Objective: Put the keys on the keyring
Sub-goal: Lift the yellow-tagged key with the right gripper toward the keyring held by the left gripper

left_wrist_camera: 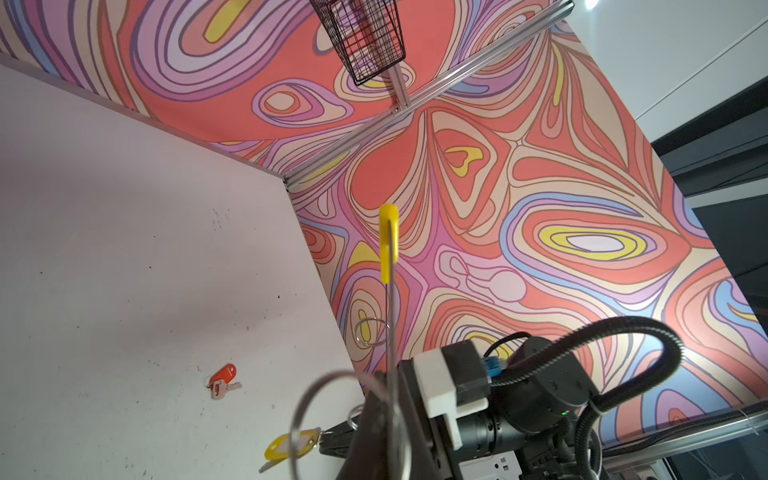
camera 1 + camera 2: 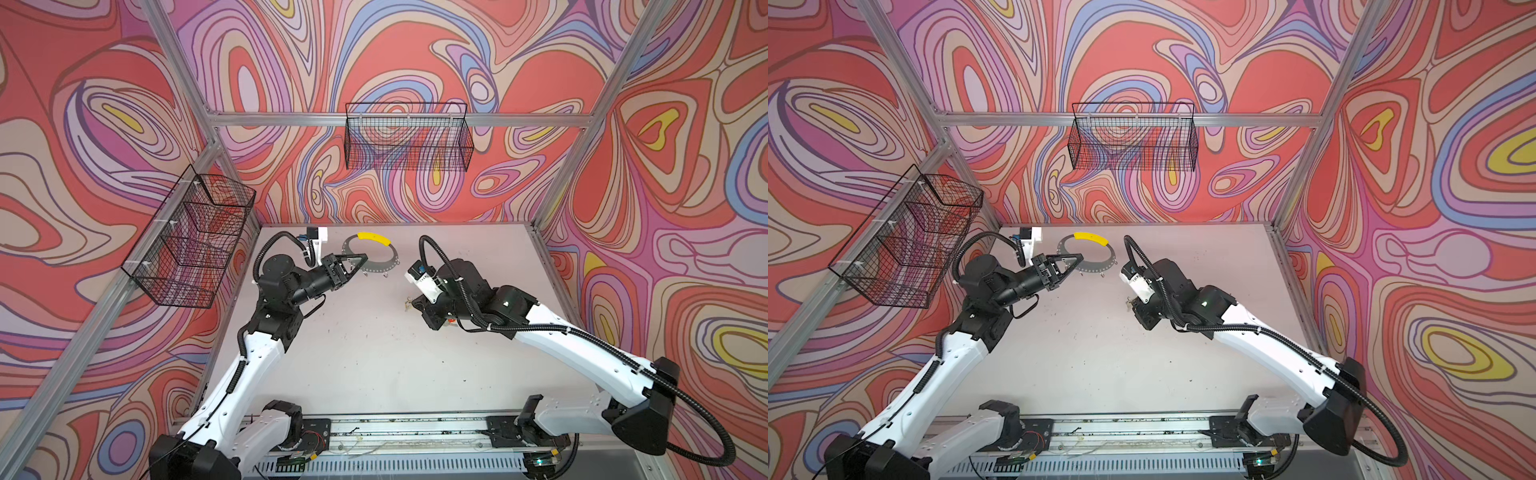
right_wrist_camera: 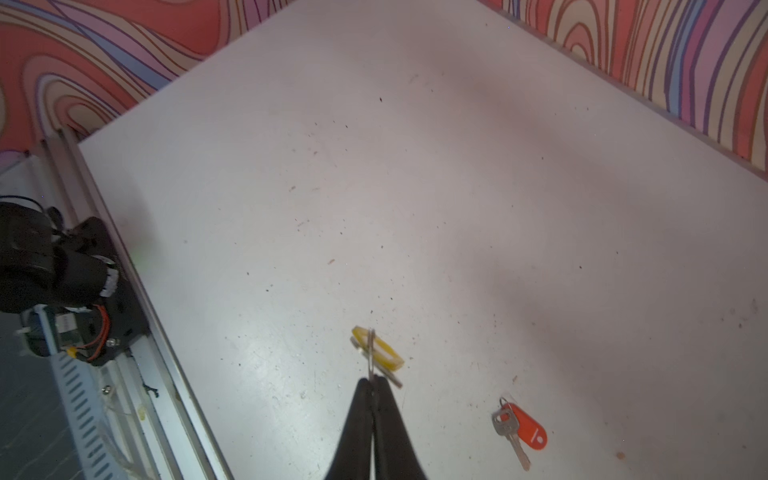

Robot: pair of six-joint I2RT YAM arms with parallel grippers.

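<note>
Overhead stereo pair, wrist close-ups

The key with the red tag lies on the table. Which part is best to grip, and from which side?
Probably the red tag, from above, with the jaws across its narrow width. It lies flat on the table beside its key, and its oval body offers more to pinch than the thin blade.
</note>
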